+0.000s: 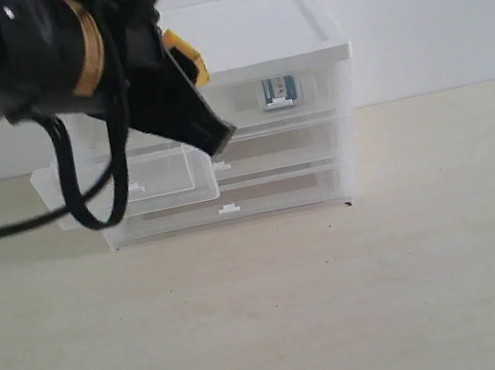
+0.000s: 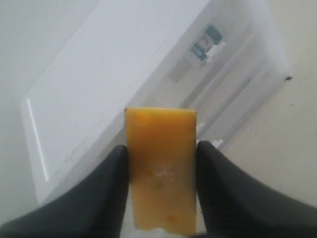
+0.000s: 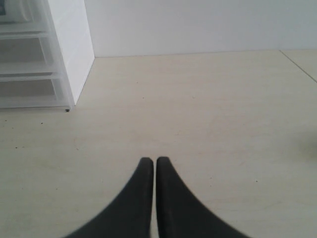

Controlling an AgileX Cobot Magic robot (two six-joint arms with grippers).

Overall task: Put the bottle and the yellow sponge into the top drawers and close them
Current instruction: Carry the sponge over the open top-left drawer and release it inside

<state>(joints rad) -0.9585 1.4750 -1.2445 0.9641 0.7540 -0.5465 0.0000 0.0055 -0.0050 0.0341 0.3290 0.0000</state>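
Two fingers [image 2: 106, 191] of the left gripper [image 2: 162, 148] clamp the narrow yellow-orange sponge [image 2: 161, 173] near the pulled-out left translucent plastic drawer [image 1: 171, 187], where a low, centred release looks safest.

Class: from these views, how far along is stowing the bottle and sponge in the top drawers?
Done: the bottle sits inside the shut right top drawer. In hand: the left gripper grips the yellow sponge near the open left top drawer. Left: drop the sponge, shut that drawer.
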